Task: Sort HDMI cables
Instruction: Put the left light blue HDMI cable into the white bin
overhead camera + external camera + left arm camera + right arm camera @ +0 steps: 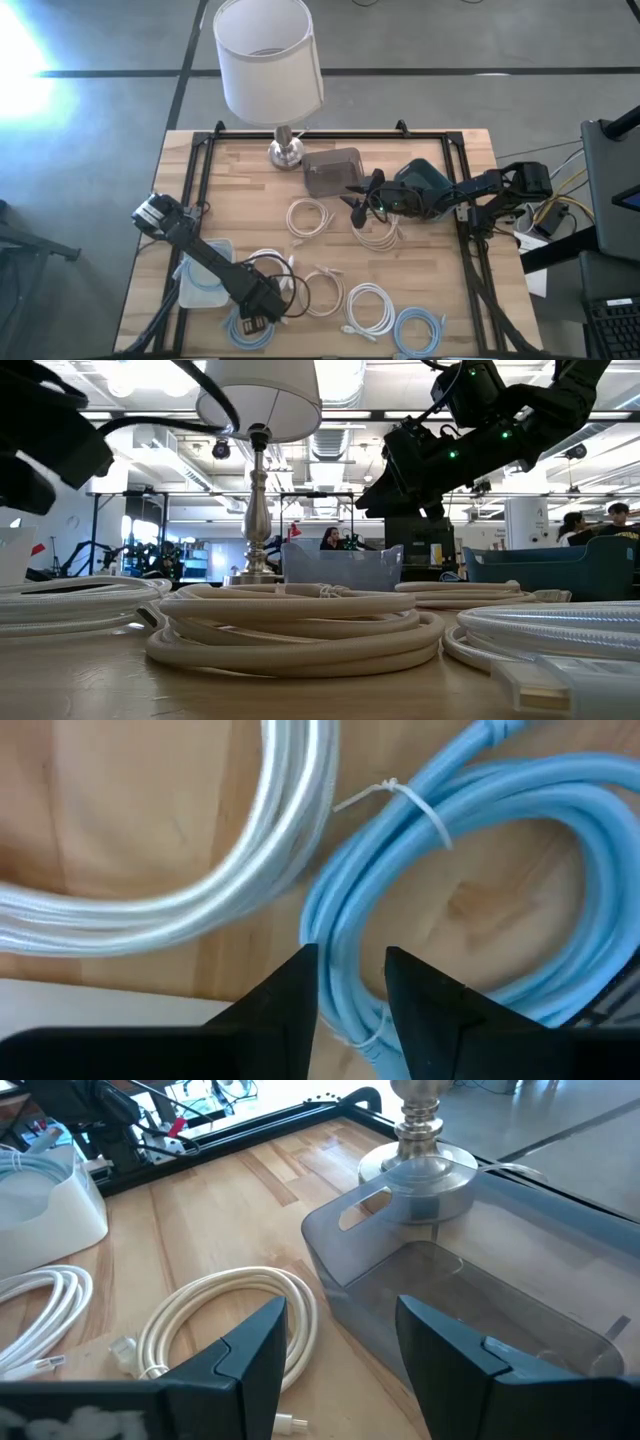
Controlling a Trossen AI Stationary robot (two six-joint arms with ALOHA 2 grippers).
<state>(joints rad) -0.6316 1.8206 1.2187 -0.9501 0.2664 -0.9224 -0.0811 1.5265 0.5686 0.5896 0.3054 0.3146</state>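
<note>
Several coiled HDMI cables lie flat on the wooden table: beige coils (308,217) (322,291), white coils (368,306) (268,268) and light blue coils (420,329) (243,328). My left gripper (258,310) is open and low over the near-left light blue coil (520,840). Its fingers stand on either side of that coil's bundle of strands (350,1005), with a white coil (200,900) beside it. My right gripper (360,200) is open and empty. It hangs well above the table (400,470), over a beige coil (230,1320) next to the grey bin (470,1280). My left gripper comes down from above with one finger (290,995) on each side of the light blue coil's bundled strands (345,970), which lie on the table. I cannot tell whether the fingers touch the cable.
A white bin (200,290) near the table's left edge holds a light blue cable. A grey bin (332,172) and a teal bin (425,178) sit toward the far side. A lamp (268,60) stands at the far edge, and a black frame (200,160) borders the table.
</note>
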